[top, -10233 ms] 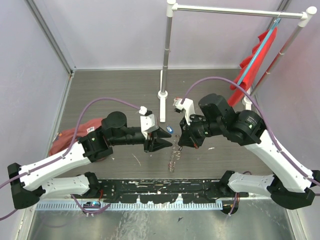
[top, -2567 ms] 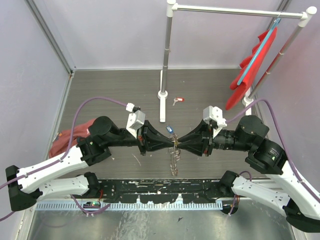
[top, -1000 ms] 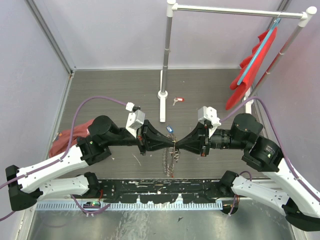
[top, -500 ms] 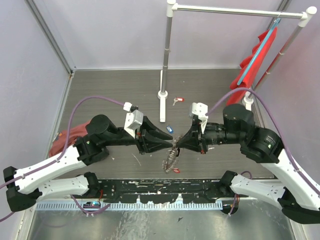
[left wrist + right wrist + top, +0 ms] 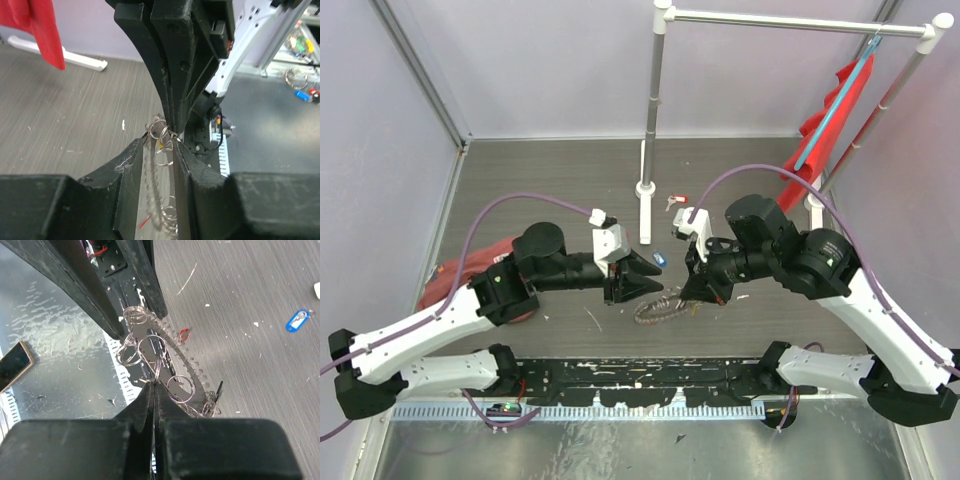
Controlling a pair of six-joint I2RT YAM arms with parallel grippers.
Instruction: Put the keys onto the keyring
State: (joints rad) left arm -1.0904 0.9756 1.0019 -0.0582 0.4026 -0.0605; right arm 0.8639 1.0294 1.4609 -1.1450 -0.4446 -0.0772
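The keyring is bright silvery metal: a coil of wire and thin polished loops that catch the light. The blue key tag looks like glossy plastic with a pale insert. The tabletop is matt grey with a fine wood grain, flecked with white scuffs. The fingers of the left gripper and the right gripper are matt black plastic, slightly rough and dusty in places. The arm shells are smooth white plastic, faintly glossy. The rack pole is satin metal tube. The red cloth on it is soft and matt. The near strip is brushed sheet metal — dull, with streaky reflections.
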